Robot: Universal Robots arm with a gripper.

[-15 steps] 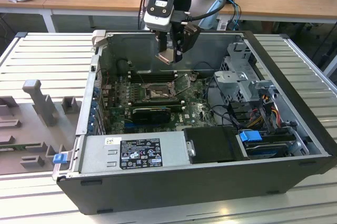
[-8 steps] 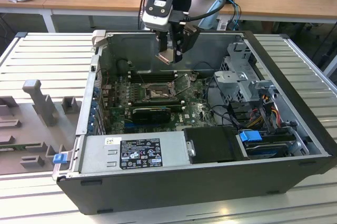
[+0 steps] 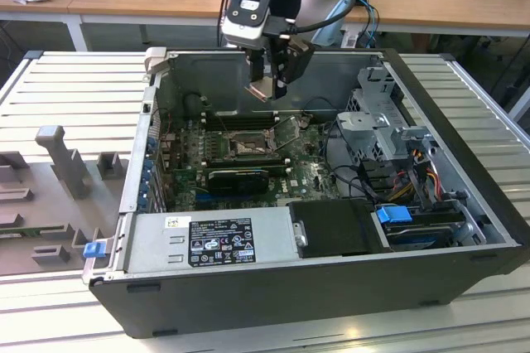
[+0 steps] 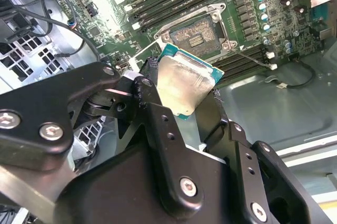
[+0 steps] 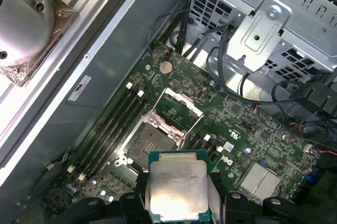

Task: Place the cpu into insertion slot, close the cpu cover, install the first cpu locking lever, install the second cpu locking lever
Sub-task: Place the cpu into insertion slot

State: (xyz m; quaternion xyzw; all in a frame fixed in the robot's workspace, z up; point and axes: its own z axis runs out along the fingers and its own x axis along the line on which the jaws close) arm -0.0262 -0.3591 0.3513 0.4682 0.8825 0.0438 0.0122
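The pincer is clenched on the chip, holding it in the air inside the open computer case, above the green board. The socket lies bare below, with its metal cover tilted up beside it.

Here the gripper hangs inside the open case, above the motherboard, with the cpu pinched between its fingers, over the insertion slot and not touching it. The cpu cover stands swung up at the slot's edge. Memory slots run along two sides of the slot. In the exterior view the power supply lies nearest, and the drive cage sits on the exterior view's right
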